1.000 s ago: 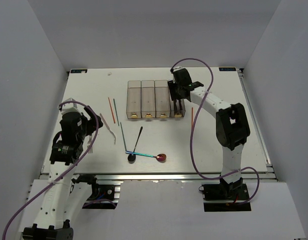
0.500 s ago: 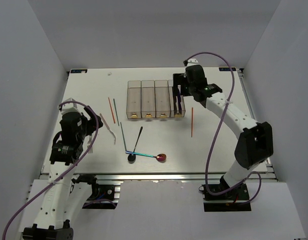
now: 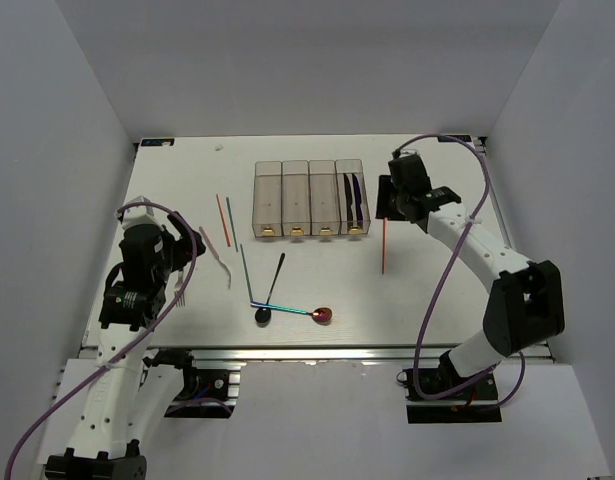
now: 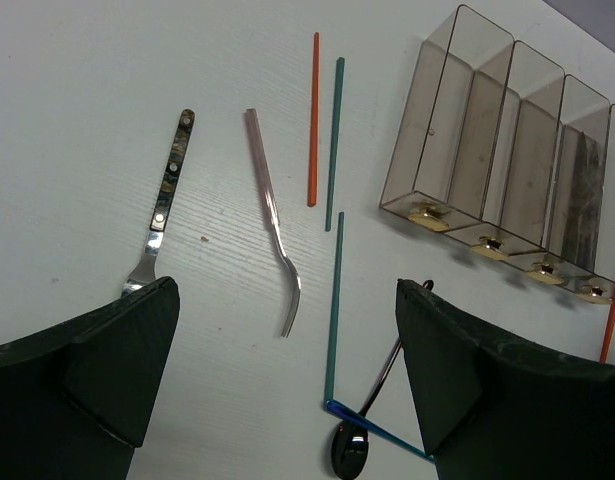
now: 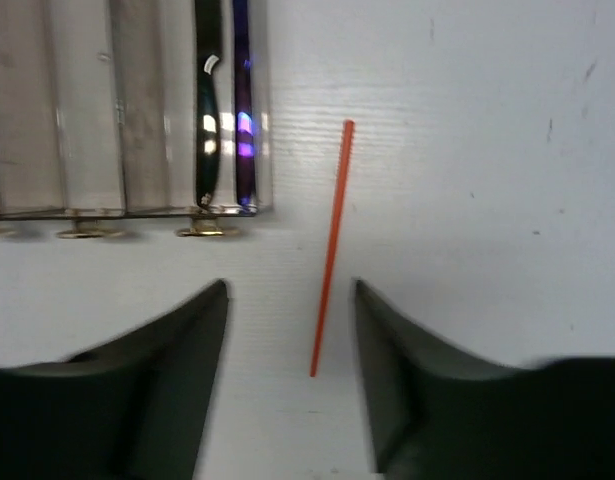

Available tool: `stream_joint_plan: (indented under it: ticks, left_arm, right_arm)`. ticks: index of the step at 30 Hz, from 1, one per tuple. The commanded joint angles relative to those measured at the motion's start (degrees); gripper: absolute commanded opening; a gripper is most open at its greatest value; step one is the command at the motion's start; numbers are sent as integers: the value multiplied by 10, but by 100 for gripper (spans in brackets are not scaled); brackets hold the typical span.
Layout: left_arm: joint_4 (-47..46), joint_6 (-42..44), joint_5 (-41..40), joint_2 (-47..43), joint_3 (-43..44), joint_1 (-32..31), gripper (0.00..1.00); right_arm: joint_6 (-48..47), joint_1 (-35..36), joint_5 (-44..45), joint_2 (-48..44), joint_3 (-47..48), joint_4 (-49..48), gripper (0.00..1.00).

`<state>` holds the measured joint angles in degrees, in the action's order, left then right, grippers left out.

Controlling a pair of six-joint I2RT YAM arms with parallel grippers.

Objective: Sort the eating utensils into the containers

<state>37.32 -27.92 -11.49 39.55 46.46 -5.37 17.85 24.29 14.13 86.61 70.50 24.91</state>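
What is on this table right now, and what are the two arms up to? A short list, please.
bins: four clear containers joined in a row
filled: rightmost bin holds two knives; the other three look empty
loose on table: two red chopsticks, two green chopsticks, two forks, two spoons
left gripper: open, holding nothing, above the forks
right gripper: open, holding nothing, above the red chopstick beside the bins

Top external hanging above and behind arm bases, looking down and forward, taking in whole table (image 3: 187,180). Left wrist looking down from mid height over table's left half. Right wrist looking down at a slant, sitting closer. All three catching containers (image 3: 309,198); red chopstick (image 3: 384,245) beside them showing in each.
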Motion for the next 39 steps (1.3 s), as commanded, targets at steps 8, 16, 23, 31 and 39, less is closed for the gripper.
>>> stream_joint_plan:
  ticks: [8,16,23,31,39]
  left_arm:
    - [-1,0,1,-4,-1,4,98]
    - [-3,1,5,3,0,3,98]
    - [-3,2,9,6,0,3,98]
    - [-3,2,9,5,-1,4,98]
    - [-3,1,7,-1,-1,4,98]
  right_arm:
    - [11,-45,6,109,-25,-6,46]
    - [-3,-50,-23,206,30,-11,45]
    - [-4,-50,-24,225,53,-6,45]
    - [51,-57,-22,184,28,-24,45]
    - [153,-57,25,213,43,-7,46]
